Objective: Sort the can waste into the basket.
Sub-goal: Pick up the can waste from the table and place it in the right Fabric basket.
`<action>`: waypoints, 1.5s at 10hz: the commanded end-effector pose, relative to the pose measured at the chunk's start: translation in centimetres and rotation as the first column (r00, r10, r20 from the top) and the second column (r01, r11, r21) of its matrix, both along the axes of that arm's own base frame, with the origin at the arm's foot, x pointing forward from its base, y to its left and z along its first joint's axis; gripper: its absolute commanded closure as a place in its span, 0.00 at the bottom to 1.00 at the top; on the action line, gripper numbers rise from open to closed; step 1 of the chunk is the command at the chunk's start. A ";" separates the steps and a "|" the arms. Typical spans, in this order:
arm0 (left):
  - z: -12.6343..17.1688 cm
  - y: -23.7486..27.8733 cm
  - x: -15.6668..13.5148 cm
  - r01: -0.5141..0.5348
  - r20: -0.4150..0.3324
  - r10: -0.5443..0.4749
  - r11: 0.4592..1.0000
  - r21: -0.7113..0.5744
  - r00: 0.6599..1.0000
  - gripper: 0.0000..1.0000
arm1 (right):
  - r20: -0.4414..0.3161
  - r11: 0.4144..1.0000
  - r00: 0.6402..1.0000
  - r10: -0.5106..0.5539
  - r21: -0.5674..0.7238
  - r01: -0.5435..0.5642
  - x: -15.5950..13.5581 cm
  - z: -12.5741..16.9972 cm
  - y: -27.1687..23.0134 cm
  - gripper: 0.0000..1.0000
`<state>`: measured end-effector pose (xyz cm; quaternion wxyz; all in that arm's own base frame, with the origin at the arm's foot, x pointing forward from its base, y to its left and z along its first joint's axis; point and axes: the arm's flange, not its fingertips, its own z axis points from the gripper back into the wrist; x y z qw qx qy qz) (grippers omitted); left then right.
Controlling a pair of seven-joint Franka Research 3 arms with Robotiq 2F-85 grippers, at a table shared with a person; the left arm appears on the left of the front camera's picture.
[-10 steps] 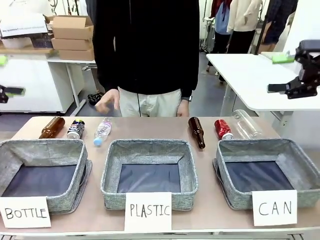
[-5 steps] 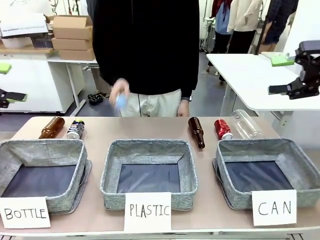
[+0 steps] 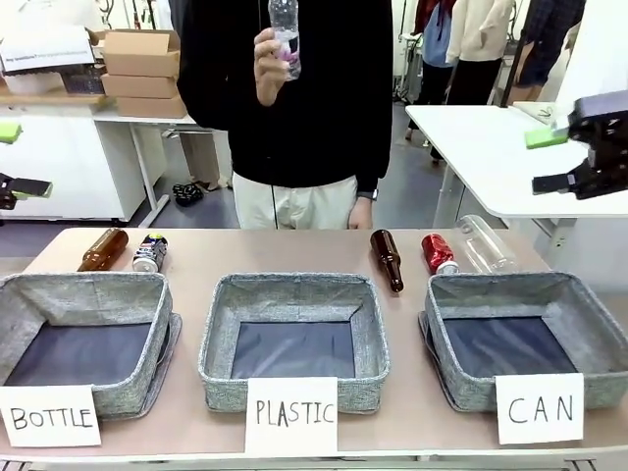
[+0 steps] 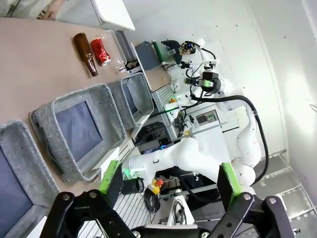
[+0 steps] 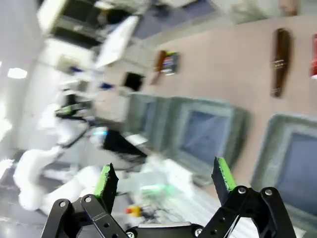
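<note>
Both of your grippers hang clear of the table with their jaws spread wide and nothing between the green pads. That goes for the left gripper (image 4: 171, 177) and the right gripper (image 5: 165, 176) alike.

The red can (image 3: 438, 253), a small dented metal cylinder with white print, lies on its side near the table's far edge, just behind the far rim of the CAN basket (image 3: 500, 287). It sits between a brown glass bottle (image 3: 387, 259) and a clear plastic bottle (image 3: 484, 243), which are also lying down.

The black and silver can (image 3: 149, 253) rests far off to your left, just beside a second brown bottle (image 3: 102, 249) and behind the BOTTLE basket (image 3: 157, 324).

The CAN basket is shallow and rectangular, with soft grey woven-fabric walls and a flat dark bottom. A white card with handwritten letters (image 3: 539, 407) stands in front of it. Both cans lie outside it. The PLASTIC basket (image 3: 216, 343), of the same make, stands in the middle.

Across the smooth tan table (image 3: 294, 250), the person's hand (image 3: 267, 64) is raised, gripping another clear bottle (image 3: 285, 25) upright.
</note>
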<state>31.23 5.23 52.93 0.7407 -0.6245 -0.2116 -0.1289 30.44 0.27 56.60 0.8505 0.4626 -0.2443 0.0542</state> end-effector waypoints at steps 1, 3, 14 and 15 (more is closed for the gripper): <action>0.1 0.0 0.3 0.012 0.027 -0.011 1.000 -0.021 1.000 0.00 | 0.207 0.423 0.964 -0.164 -0.869 0.258 4.8 1.2 2.8 0.00; 0.1 0.0 0.3 0.012 0.027 -0.011 1.000 -0.021 1.000 0.00 | 0.147 0.302 0.983 -0.110 -0.937 0.174 7.3 1.0 3.5 0.00; 0.1 0.0 0.3 0.012 0.027 -0.011 1.000 -0.021 1.000 0.00 | -0.185 0.628 0.960 -0.209 -0.778 -0.013 28.9 -8.8 5.6 0.00; 0.1 0.0 0.3 0.012 0.027 -0.011 1.000 -0.021 1.000 0.00 | -0.241 0.623 0.954 -0.177 -0.778 -0.081 30.1 -11.2 5.3 0.00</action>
